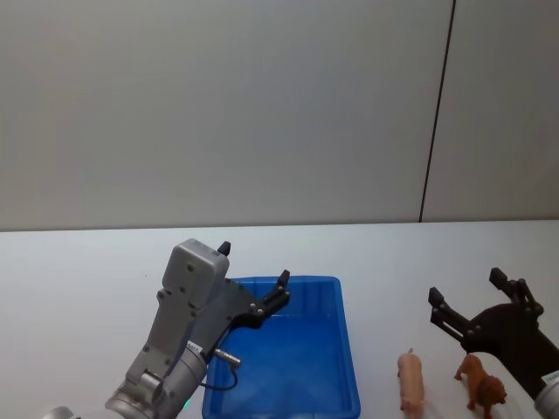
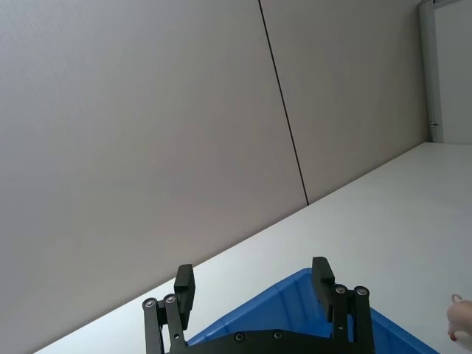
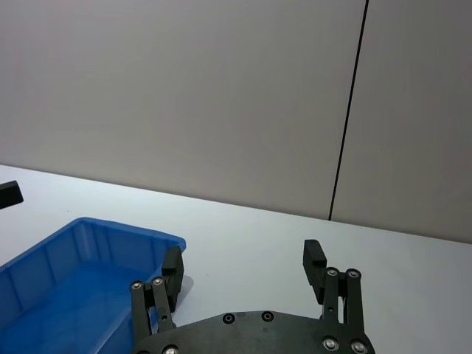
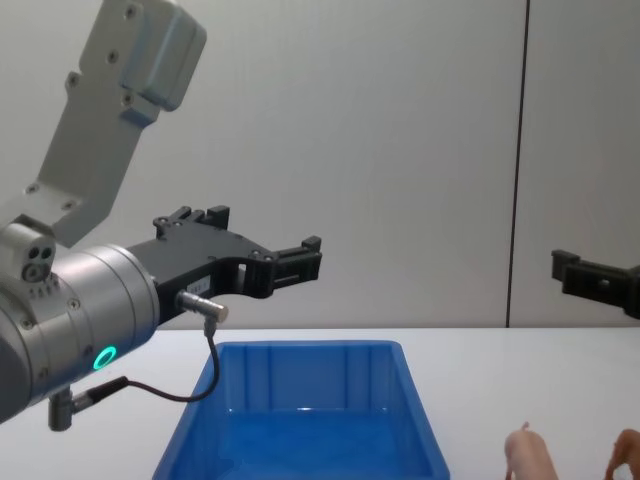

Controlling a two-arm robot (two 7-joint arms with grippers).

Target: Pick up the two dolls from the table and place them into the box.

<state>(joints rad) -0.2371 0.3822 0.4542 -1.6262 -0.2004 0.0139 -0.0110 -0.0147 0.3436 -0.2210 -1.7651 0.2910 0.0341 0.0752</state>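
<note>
While both arms were raised off the table [image 1: 87, 262], neither gripper had anything between its fingers.

Right side, nearest first:
- The reddish-brown doll [image 1: 483, 384] stood on the table under the body of the right gripper [image 1: 465, 286], back from its fingertips toward the robot.
- The pink pig doll [image 1: 410, 380] lay just to the left of the brown one, apart from it. It sat below the right gripper and to its left, between that gripper and the box [image 1: 348, 349].
- The right gripper's fingers [image 3: 313, 258] were spread wide and pointed forward. In the chest view the gripper hung well above table level, clear of both dolls.

Left side:
- The left gripper [image 1: 253, 264] was also spread wide and held nothing.
- It was held level, fingers pointing forward and to the right, above the box's left rim and far end. In the chest view it was well above the box and not touching it.
- A grey plug with a black cable [image 4: 205, 308] hung from the underside of the left wrist. A green ring light [image 4: 103, 357] glowed on the arm behind it.

The blue box stood below the left gripper and to the left of both dolls, so both dolls were outside it. Bare white table ran on beyond the fingertips of both grippers to a plain grey wall [image 1: 218, 105] with one dark vertical seam [image 1: 437, 131].
</note>
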